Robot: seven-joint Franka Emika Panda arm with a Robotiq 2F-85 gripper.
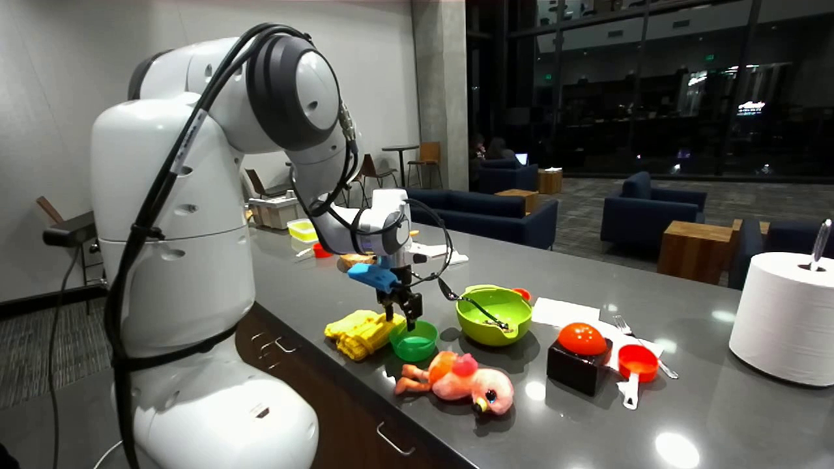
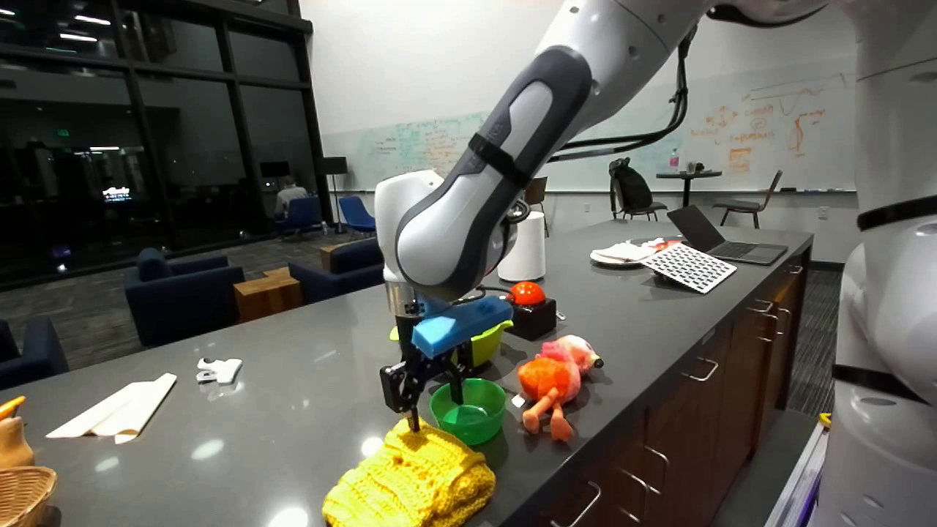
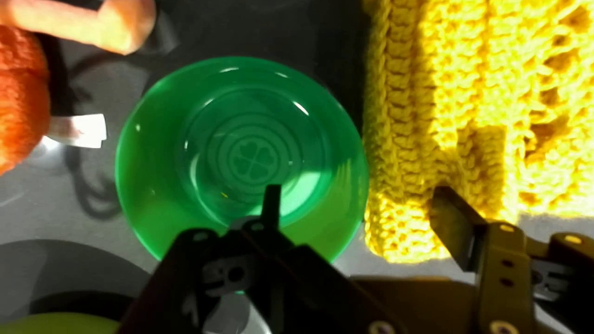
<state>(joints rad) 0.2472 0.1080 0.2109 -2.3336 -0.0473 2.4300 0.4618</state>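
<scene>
Gripper [image 3: 357,195] hung low over the grey counter [image 1: 573,443], its fingers [image 3: 272,204] spread well apart, with the facing edges of two things below the gap. Under one finger stood the green bowl [image 3: 241,120], upright, a clover pattern [image 3: 253,160] visible in its base. Under the other finger lay the yellow knit cloth [image 3: 455,102], folded, just beside the bowl. Cloth-side fingertip [image 3: 452,222] appeared very close to the knit; contact could not be settled from these angles. A blue attachment [image 2: 461,327] sat just above the fingers. Near the gripper, past the bowl on the side away from the cloth, the pink plush flamingo [image 1: 469,385] lay on the counter, its legs closer to the fingers than its head. The lime-green bowl [image 1: 485,335] stood near the gripper too. Well apart from the gripper, beyond both of these, was the black box [image 1: 573,370] topped by a red dome [image 1: 582,339], with the red measuring cup [image 1: 638,361] near it. Farther still from the gripper, the paper towel roll [image 1: 782,319] stood upright. In an exterior view, the wicker basket [image 2: 25,490] was well apart from the gripper, on its cloth side.
</scene>
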